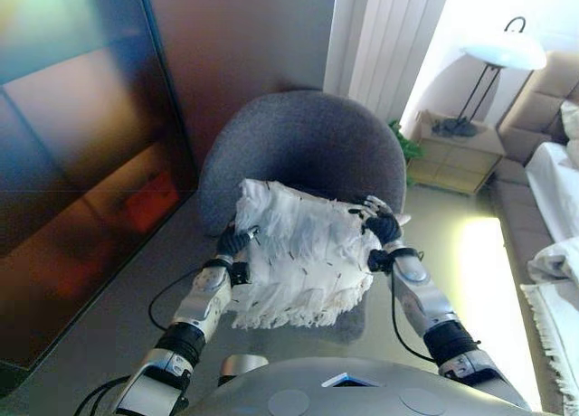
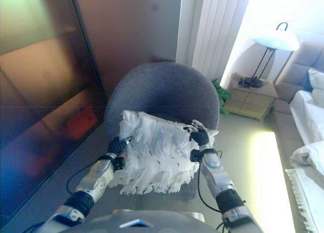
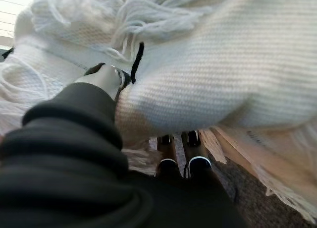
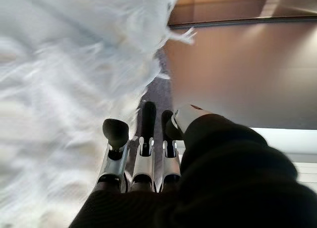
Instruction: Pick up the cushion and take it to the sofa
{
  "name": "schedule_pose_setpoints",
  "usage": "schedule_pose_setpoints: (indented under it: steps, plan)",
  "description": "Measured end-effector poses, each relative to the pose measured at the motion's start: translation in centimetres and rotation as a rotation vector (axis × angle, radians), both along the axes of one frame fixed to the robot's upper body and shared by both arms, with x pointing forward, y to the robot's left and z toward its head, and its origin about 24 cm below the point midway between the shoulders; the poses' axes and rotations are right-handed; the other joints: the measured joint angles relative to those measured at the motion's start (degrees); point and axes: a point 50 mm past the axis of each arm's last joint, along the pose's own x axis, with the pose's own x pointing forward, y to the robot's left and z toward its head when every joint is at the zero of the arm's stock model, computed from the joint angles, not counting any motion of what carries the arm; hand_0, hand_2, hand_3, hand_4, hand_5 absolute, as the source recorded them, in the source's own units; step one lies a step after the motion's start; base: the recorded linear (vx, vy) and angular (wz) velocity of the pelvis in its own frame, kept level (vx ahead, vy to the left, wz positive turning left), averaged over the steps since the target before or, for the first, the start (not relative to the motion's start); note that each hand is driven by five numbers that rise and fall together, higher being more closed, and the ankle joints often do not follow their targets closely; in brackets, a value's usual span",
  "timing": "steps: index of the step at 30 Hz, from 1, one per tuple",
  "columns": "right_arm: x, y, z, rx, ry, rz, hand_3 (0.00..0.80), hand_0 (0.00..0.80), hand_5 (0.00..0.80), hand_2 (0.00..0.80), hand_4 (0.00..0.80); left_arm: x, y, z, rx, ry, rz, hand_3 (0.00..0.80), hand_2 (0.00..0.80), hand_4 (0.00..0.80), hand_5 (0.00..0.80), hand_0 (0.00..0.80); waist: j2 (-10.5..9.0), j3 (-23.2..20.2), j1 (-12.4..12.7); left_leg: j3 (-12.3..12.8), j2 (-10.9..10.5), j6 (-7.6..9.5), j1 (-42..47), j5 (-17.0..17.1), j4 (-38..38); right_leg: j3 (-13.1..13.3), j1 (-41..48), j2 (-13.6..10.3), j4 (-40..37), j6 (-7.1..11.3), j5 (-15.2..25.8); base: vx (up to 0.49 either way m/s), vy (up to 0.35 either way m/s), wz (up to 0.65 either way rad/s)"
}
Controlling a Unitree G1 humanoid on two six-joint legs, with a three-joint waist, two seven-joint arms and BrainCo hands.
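A white fringed cushion (image 1: 298, 253) is held up between my two hands, just in front of a round grey chair (image 1: 308, 136). My left hand (image 1: 233, 242) grips the cushion's left edge. In the left wrist view its thumb (image 3: 106, 77) lies on the knit cover and its fingers (image 3: 190, 161) reach under it. My right hand (image 1: 382, 228) presses on the cushion's right edge. Its fingers (image 4: 143, 134) are bent and grip the cushion (image 4: 69, 79). The beige bed (image 1: 543, 99) stands at the far right, partly covered by white cloth.
A dark glossy wall panel (image 1: 81, 163) runs along the left. Behind the chair on the right stand a low side table (image 1: 457, 154) with a white lamp (image 1: 502, 50) and a small green plant (image 1: 409, 147). White curtains (image 1: 384, 36) hang at the back.
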Motion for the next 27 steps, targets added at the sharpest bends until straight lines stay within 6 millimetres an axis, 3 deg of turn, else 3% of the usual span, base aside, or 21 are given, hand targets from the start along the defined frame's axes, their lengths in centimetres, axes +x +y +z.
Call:
schedule_pose_setpoints:
  steps: [14, 27]
  plan:
    - [-0.4, -1.0, 0.1, -0.008, 0.024, 0.014, 0.8, 0.8, 0.8, 0.8, 0.8, -0.1, -0.7, 0.3, -0.047, -0.054, 0.022, 0.8, 0.8, 0.8, 0.8, 0.8, 3.6, 1.7, -1.72, 1.2, -0.31, 0.31, -1.6, -0.13, -0.08, -0.07, -2.77, -0.96, 1.62, 0.0, -0.2, -0.011, 0.02, -0.04]
    - [0.6, -2.6, 1.5, -0.1, -0.021, 0.053, 0.8, 0.8, 0.8, 0.8, 0.8, 0.4, -2.6, 0.6, -0.062, -0.085, 0.042, 0.8, 0.8, 0.8, 0.8, 0.8, 7.59, 0.94, -4.6, 1.53, -3.29, 1.99, -7.75, 1.01, 0.02, 0.05, -9.68, -4.2, 2.24, 2.06, 1.0, -0.012, 0.075, -0.01]
